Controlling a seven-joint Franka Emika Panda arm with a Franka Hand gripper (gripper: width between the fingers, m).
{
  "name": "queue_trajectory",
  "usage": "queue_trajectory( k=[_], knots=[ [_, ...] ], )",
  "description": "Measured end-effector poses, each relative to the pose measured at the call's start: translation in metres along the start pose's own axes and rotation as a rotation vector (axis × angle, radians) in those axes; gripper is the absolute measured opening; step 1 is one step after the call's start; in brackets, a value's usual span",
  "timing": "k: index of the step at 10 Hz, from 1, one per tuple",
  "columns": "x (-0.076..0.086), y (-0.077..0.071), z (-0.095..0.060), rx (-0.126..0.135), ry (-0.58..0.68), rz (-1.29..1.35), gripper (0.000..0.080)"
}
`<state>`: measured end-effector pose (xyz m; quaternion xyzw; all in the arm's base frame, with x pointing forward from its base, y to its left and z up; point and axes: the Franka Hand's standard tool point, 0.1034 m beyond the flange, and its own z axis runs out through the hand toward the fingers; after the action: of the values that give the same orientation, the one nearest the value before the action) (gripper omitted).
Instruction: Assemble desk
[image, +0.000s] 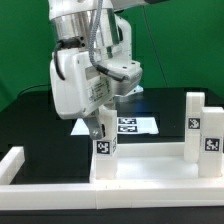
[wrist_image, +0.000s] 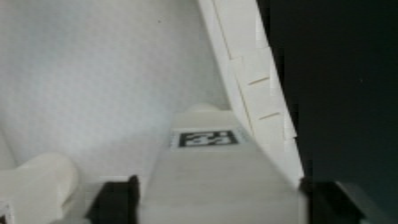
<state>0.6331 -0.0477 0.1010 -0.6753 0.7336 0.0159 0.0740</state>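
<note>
Arm: the white Panda arm (image: 82, 75) comes down from 12 o'clock in the exterior view and ends just above the near-centre of the black worktop (image: 40, 125).
Fingers: the gripper (image: 101, 131) points straight down onto an upright leg block (image: 104, 152). In the wrist view the two dark fingers (wrist_image: 118, 198) stand apart at either side of a white square-section face, one at each flank. They are opening around that block.
Leg block between the open fingers: upright, tag facing the exterior camera; its foot is among the white parts at 6 o'clock of the exterior view. The wrist view shows a black-and-white tag (wrist_image: 208, 138) on the white surface beyond the fingers.
Tabletop panel: a wide white panel (image: 150, 163) lies along the front of the worktop, running from the block between the fingers toward 3 o'clock. In the wrist view a long rimmed white edge (wrist_image: 246, 70) runs away from the fingers.
Other leg blocks: two upright tagged blocks (image: 195, 118) and (image: 212, 140) stand at 3 o'clock, just beside each other, well apart from the gripper.
Border rail: a white angled rail (image: 15, 165) sits at 8 o'clock and continues along the front edge.
Marker board: a flat white sheet with printed tags (image: 128, 125) lies on the worktop behind the gripper, toward the centre.
</note>
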Motion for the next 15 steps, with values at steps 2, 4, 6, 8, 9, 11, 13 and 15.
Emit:
queue_trajectory(
  k=[2,4,6,8,9,11,13,15],
  knots=[
    [-0.0017,-0.0005,-0.0002,-0.009,0.009,-0.402,0.063],
    [-0.0035,-0.0001,0.0006,-0.011,0.007,-0.553,0.0645],
    [-0.0025,0.0001,0.0006,-0.014,0.009,-0.696,0.0648],
    [0.0014,-0.0024,-0.0028,-0.041,0.034,-1.037,0.0648],
    [0.0031,-0.0055,-0.0046,-0.032,0.049,-1.152,0.0648],
    [0.0034,-0.0051,-0.0032,-0.024,0.059,-1.137,0.0615],
    [0.0033,-0.0051,-0.003,-0.021,0.059,-1.073,0.0479],
    [0.0054,-0.0046,-0.0028,-0.016,0.059,-0.912,0.0291]
  ],
)
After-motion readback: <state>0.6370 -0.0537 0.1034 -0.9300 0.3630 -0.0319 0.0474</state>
